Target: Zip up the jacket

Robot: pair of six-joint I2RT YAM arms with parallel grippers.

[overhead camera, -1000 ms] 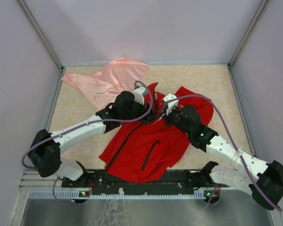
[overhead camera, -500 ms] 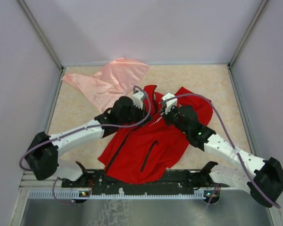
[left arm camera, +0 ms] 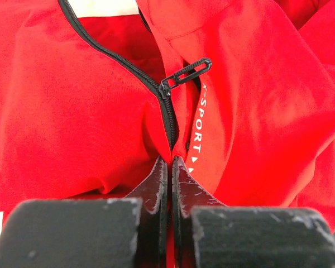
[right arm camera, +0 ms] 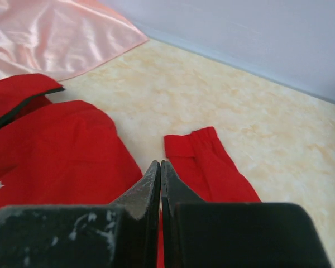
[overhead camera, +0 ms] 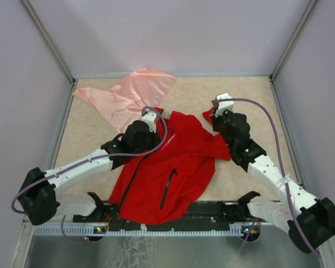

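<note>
The jacket (overhead camera: 178,162) lies spread on the tabletop (overhead camera: 251,95), front up, with the left hand (left arm camera: 170,164) clamped on fabric at its black zipper (left arm camera: 128,67) and the right hand (right arm camera: 160,167) shut on nothing in the air above the jacket.

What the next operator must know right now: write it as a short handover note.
The left fingers are shut on the jacket at the zipper line, just below the slider.
The right fingers are shut with nothing between them, high above the table.
The jacket lies spread on the table, with the pink cloth at the far left.
Done: zipper joined below the slider.
To do: the teeth above it are open; run the slider up to the collar.
</note>
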